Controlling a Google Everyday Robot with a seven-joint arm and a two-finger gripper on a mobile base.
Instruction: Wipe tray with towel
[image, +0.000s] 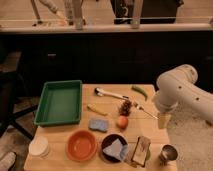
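A green tray (60, 102) lies empty on the left side of the wooden table (150, 130). A blue folded cloth (115, 148), which may be the towel, sits in a dark bowl (106, 142) near the front edge. A blue sponge-like pad (98, 124) lies just behind it. My white arm (175, 90) reaches in from the right. My gripper (162, 120) points down over the table's right edge, well away from the tray and the cloth.
In the table's middle lie a white-handled utensil (111, 93), a green pepper (140, 92), a dark red cluster (125, 107), a yellow item (97, 109), an orange (122, 122) and a thin utensil (146, 112). At the front stand an orange bowl (81, 145), white cups (38, 146), a snack bag (141, 150) and a metal cup (167, 153).
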